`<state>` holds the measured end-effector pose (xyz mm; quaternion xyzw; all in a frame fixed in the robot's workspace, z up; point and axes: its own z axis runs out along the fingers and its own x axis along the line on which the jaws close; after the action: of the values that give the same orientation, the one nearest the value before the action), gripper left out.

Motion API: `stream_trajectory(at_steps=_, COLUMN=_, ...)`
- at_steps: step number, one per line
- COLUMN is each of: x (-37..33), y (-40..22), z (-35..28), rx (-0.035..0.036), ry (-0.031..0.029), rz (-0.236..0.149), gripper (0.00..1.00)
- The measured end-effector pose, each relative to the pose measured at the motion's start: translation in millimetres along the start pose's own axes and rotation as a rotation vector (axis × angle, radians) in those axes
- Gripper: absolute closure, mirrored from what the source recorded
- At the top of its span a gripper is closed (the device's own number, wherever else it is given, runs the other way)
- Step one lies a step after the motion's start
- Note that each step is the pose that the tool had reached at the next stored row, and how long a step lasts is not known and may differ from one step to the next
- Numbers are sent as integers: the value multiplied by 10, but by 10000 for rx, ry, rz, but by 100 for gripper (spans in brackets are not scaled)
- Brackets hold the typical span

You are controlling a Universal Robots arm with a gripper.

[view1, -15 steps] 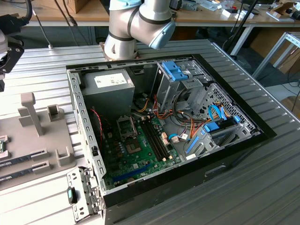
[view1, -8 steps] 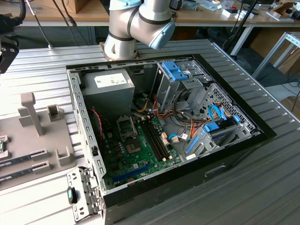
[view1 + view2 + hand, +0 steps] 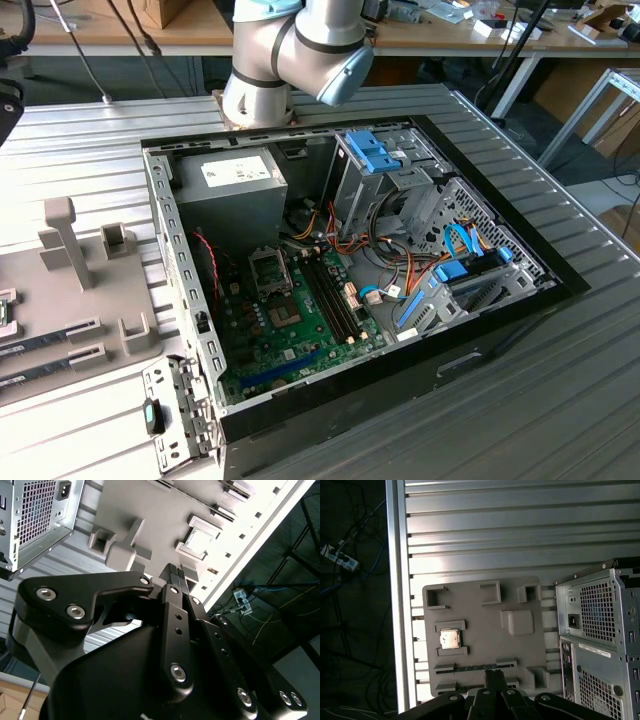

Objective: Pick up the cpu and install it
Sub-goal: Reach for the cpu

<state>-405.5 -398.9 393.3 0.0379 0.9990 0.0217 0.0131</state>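
Jaws closed, fingertips together with nothing between them: the gripper [image 3: 493, 676] hangs above the grey tray [image 3: 485, 605] and touches nothing. The cpu [image 3: 450, 639], a small square chip with a shiny top, lies flat in its pocket on that tray, held between two raised lips. It is near the fingertips but apart from them, and a memory stick [image 3: 475, 666] lies in a slot between the two. The risk, as I judge it, is in the grip. The chip is thin and smooth and sits low between the lips, so fingers coming down off-centre could strike a lip or catch the chip crooked and let it slip. A tilted chip could then damage the socket [image 3: 270, 268] on the green board. That board lies in the open computer case [image 3: 400, 385] at the middle of the exterior view, with the tray at that view's left edge. Both rest on a ribbed metal table [image 3: 520, 530]. Beyond the table edge are a dark floor and loose cables [image 3: 350, 545].
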Motion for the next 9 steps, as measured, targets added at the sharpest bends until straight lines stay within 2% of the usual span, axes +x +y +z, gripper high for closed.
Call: stream_trajectory(at_steps=9, x=82, y=-6, z=-3, rx=1, ry=1, rz=0, gripper=89)
